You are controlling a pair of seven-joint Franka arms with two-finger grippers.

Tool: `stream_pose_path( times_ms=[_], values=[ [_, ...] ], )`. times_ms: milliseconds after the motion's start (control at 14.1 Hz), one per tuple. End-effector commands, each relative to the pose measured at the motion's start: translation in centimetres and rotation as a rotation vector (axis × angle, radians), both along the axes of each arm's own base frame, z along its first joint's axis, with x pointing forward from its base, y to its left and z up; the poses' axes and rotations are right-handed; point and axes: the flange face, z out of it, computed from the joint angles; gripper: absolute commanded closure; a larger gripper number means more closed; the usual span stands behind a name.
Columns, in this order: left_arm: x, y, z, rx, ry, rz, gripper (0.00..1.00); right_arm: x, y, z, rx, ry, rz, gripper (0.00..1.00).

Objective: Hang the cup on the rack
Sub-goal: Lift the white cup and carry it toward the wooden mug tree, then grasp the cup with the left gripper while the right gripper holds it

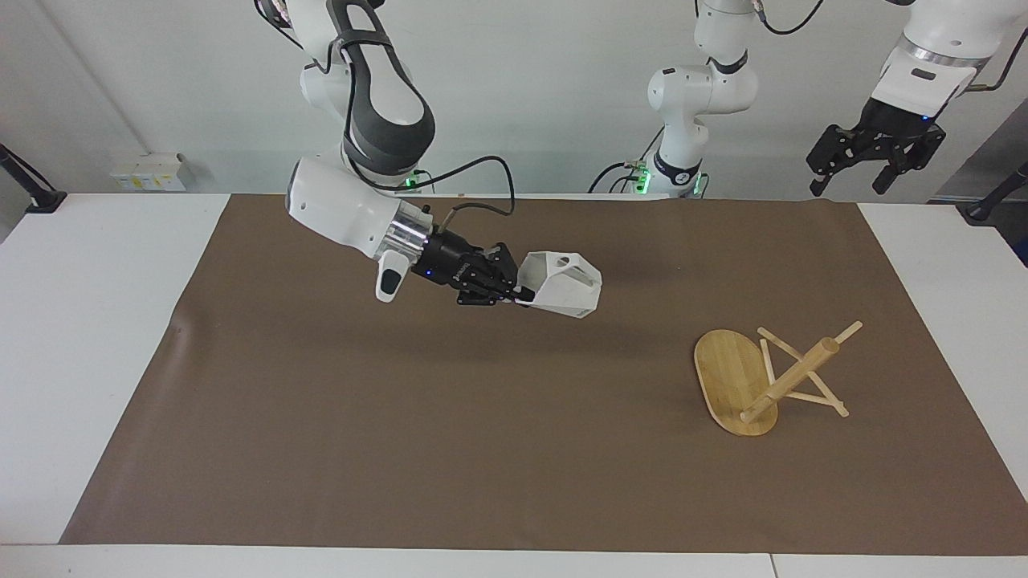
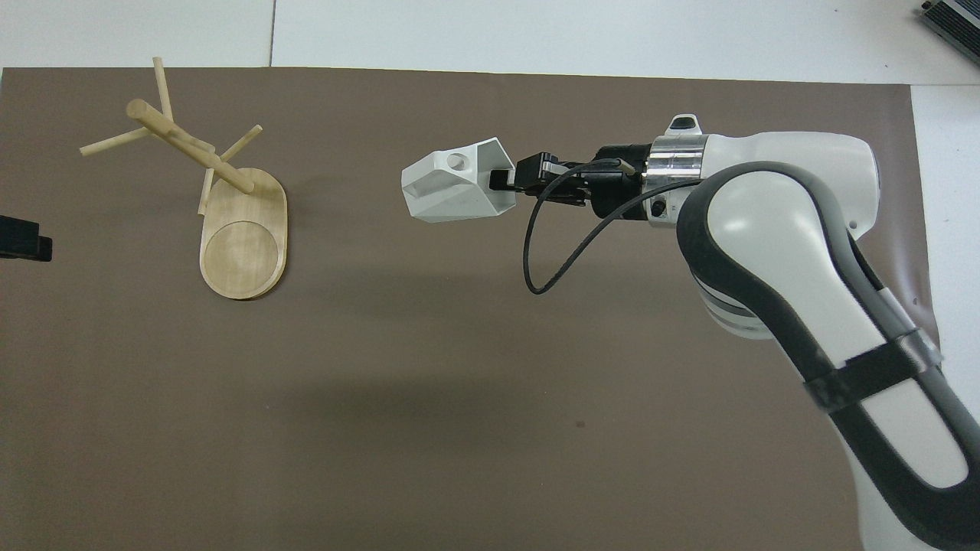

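My right gripper [image 1: 515, 290] is shut on the rim of the white faceted cup [image 1: 564, 285] and holds it on its side in the air over the middle of the brown mat. In the overhead view the cup [image 2: 452, 186] points its base toward the rack, its handle hole facing up, with the right gripper [image 2: 501, 179] at its mouth. The bamboo rack [image 1: 791, 376] stands on its oval base toward the left arm's end of the table; it also shows in the overhead view [image 2: 191, 149]. My left gripper [image 1: 871, 164] waits raised and open above the table's edge, apart from the rack.
A brown mat [image 1: 482, 449] covers most of the white table [image 1: 88, 321]. A black cable [image 2: 551, 252] loops from the right wrist. Only a small part of the left gripper [image 2: 21, 243] shows in the overhead view.
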Motion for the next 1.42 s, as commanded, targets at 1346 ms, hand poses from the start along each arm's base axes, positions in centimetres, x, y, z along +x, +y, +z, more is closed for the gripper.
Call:
stream_pose_path(
  times_ms=[1346],
  values=[
    [3.0,-9.9,-2.5,-0.392,0.194,1.082,0.00,-3.4,12.2,3.5,0.168,0.036,-0.085,1.00]
  ],
)
